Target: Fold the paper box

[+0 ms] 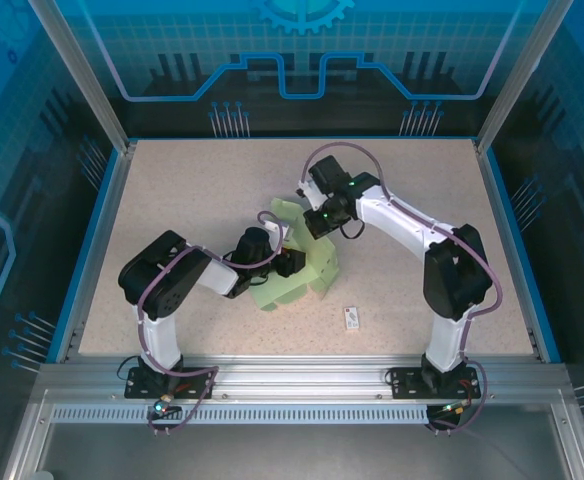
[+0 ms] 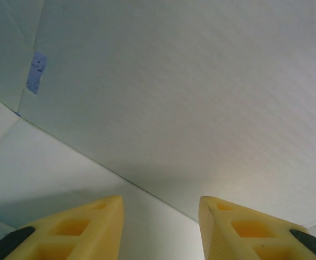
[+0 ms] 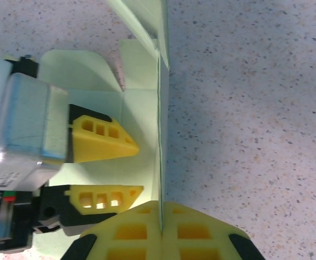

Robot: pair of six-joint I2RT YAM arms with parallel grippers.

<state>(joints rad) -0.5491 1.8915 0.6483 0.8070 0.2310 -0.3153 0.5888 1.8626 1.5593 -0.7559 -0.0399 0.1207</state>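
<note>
**A:** Left arm?
**B:** Elbow bent, forearm reaching inward. The left gripper [image 1: 291,262] has its 2 fingers [image 2: 87,225] apart.
**A:** Right arm?
**B:** Folded back toward the middle, wrist angled down. The right gripper [image 3: 160,208] pinches the paper box [image 3: 139,108] wall, fingers pressed together.

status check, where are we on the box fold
Right gripper shut on an upright flap of the paper box. Left gripper open over its flat panel. Small white tag lies apart, nothing blocking.

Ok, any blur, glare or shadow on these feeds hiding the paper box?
Top external: sharp, evenly lit, reflections on the enclosure walls. Left wrist: very close, paper box washed out and soft, faint shadow above the left fingers. Right wrist: crisp, its edge clear between the right fingers.
</note>
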